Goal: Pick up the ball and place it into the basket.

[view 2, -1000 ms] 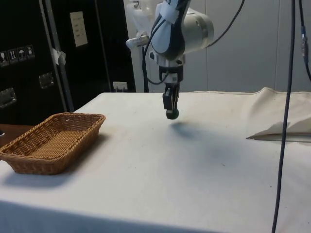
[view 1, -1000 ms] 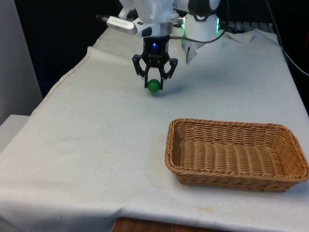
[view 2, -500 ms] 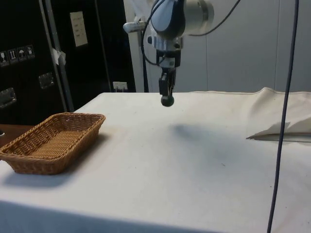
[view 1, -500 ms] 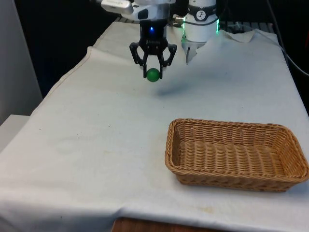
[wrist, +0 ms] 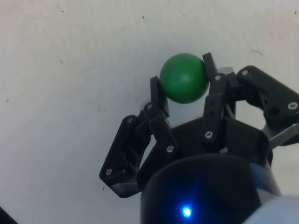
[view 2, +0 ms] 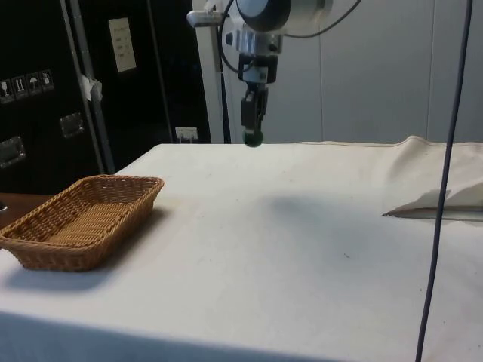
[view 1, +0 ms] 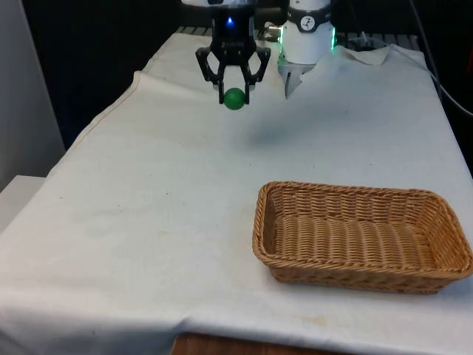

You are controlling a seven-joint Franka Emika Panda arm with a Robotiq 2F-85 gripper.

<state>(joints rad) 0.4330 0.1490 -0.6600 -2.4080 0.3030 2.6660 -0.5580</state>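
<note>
A small green ball (view 1: 234,98) hangs well above the white cloth, held between the black fingers of my gripper (view 1: 233,95), which is shut on it. From the side, the ball (view 2: 253,138) and gripper (view 2: 253,134) are high over the table's far part. Up close, the ball (wrist: 184,78) sits pinched between both fingertips of the gripper (wrist: 183,83). The woven wicker basket (view 1: 261,222) rests on the cloth at the front view's right, nearer the camera than the gripper. In the side view the basket (view 2: 45,252) lies far off to the left.
A fold of loose white cloth (view 2: 441,197) lies at the side view's right, with a dark cable (view 2: 445,151) hanging before it. The table's near edge (view 1: 244,342) runs just past the basket.
The gripper has risen from close above the cloth with the ball held in it. The basket has stayed put.
</note>
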